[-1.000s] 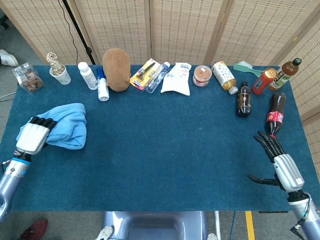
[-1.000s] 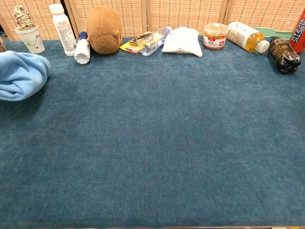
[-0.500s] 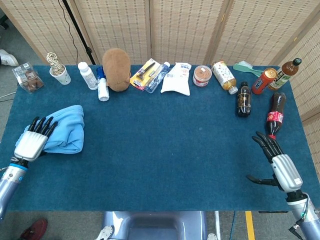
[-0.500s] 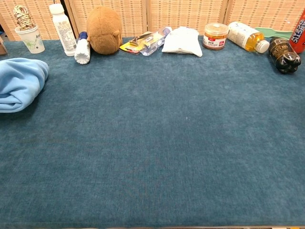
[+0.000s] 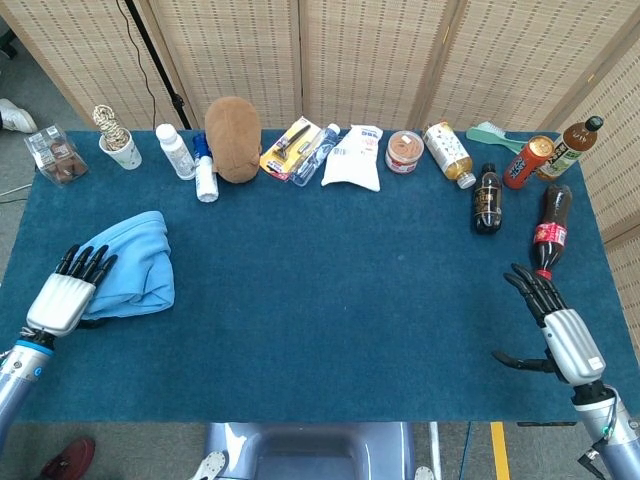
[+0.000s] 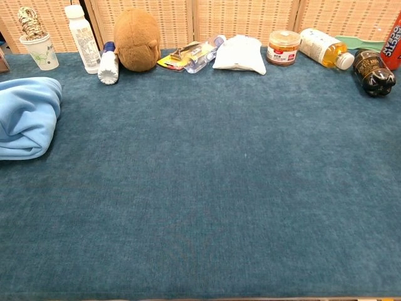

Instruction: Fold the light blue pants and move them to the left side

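Observation:
The light blue pants (image 5: 134, 266) lie folded in a soft bundle at the left side of the blue table; the chest view shows them at its left edge (image 6: 26, 117). My left hand (image 5: 65, 294) rests just left of the bundle with its fingers spread flat, the fingertips at the cloth's edge, holding nothing. My right hand (image 5: 558, 329) hovers open near the table's front right corner, fingers apart and empty. Neither hand shows in the chest view.
Along the back edge stand a paper cup (image 5: 122, 147), a white bottle (image 5: 176, 150), a brown plush (image 5: 233, 137), a white pouch (image 5: 353, 157), a jar (image 5: 404, 151) and several bottles, including a cola bottle (image 5: 550, 229) close to my right hand.
My left hand has let go of the pants and drawn back toward the front left edge. The bundle has settled flatter on the table. The right hand has barely moved.

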